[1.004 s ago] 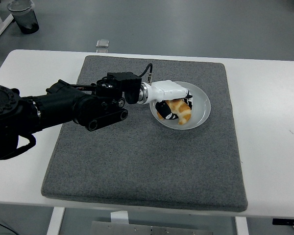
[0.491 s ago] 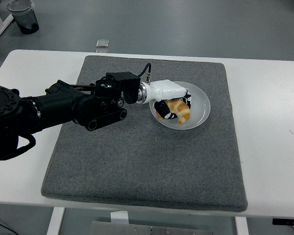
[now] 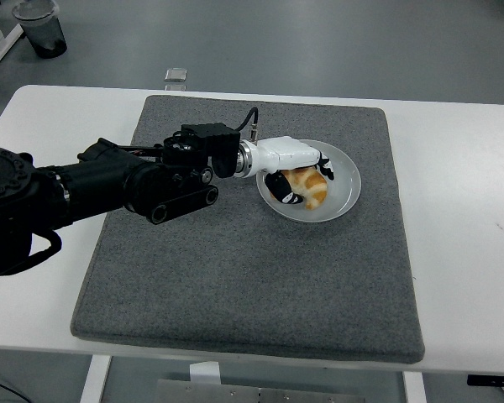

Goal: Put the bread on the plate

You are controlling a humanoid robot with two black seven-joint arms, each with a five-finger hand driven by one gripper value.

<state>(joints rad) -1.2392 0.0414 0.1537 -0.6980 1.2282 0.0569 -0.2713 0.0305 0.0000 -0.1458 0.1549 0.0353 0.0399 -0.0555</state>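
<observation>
A golden croissant lies in the white plate on the grey mat, right of centre. My left hand reaches over the plate's left side from the black arm at the left edge. Its white palm covers the bread's upper left, and its dark thumb is over the croissant's left end, its other fingers past the upper right. The bread's underside looks to rest on the plate. The right arm does not show.
A large grey mat covers the white table. A small clear object sits at the table's far edge. A dark bin stands on the floor at top left.
The croissant and my left hand have shifted slightly left and up within the plate. The fingers are opening to let go of the bread.
</observation>
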